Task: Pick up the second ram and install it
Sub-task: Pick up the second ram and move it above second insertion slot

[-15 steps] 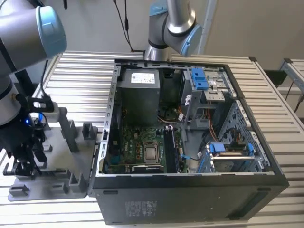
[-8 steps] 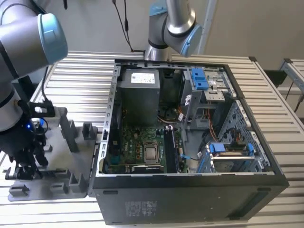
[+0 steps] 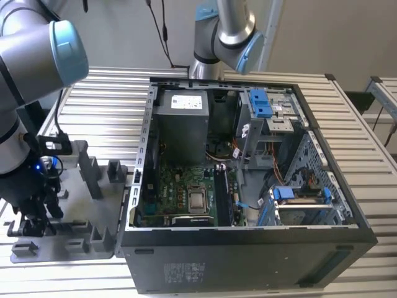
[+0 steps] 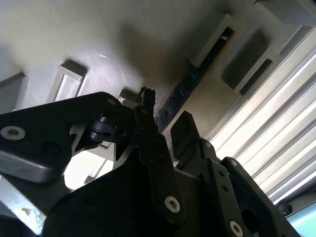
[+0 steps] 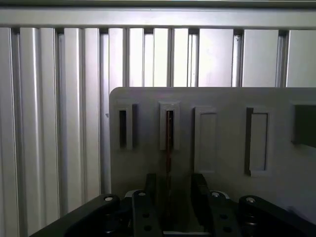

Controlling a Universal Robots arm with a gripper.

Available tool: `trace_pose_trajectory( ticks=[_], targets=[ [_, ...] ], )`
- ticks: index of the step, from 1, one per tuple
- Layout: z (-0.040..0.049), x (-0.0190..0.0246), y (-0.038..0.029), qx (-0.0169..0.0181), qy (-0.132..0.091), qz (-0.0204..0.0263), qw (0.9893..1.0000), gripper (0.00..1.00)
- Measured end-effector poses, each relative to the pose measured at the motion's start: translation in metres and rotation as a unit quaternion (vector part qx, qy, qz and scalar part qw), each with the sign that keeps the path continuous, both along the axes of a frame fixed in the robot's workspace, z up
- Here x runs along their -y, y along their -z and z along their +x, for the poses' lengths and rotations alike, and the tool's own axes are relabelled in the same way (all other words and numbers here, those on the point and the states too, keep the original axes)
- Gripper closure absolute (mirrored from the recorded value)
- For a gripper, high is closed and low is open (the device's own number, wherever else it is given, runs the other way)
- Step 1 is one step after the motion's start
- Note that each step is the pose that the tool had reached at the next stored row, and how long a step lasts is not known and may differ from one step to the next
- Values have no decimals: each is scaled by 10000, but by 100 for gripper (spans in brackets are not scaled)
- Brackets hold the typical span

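Your hand [image 5: 173, 178] is open. Its two black fingers [image 5: 149, 190] stand apart on either side of the thin, dark green-black memory card, the second ram [image 5: 169, 143], with a gap showing on each side, so it has hold of nothing. In the second wrist view the hand [image 4: 165, 111] straddles one end of the second ram [image 4: 185, 91], which sits edge-on in a narrow slot of the grey plastic tray with upright blocks [image 4: 98, 34]. In the exterior view the hand [image 3: 34, 214] hangs low over that tray [image 3: 80, 245]. The tray lies on the ribbed aluminium counter [image 3: 105, 118] toward the exterior view's left, just beside the open black computer case [image 3: 248, 264], where you can see the square silver processor chip [image 3: 198, 200].
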State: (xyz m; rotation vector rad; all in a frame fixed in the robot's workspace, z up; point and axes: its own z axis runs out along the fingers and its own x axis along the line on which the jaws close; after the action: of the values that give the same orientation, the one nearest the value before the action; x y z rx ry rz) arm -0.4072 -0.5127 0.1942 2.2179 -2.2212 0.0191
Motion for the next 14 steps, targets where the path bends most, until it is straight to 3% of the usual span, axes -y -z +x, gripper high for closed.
trace_pose_trajectory(
  ticks=[9, 14],
  targets=[
    [-1, 9, 4, 5, 0, 0, 10000, 58],
    [-1, 10, 4, 6, 0, 0, 10000, 73]
  ],
)
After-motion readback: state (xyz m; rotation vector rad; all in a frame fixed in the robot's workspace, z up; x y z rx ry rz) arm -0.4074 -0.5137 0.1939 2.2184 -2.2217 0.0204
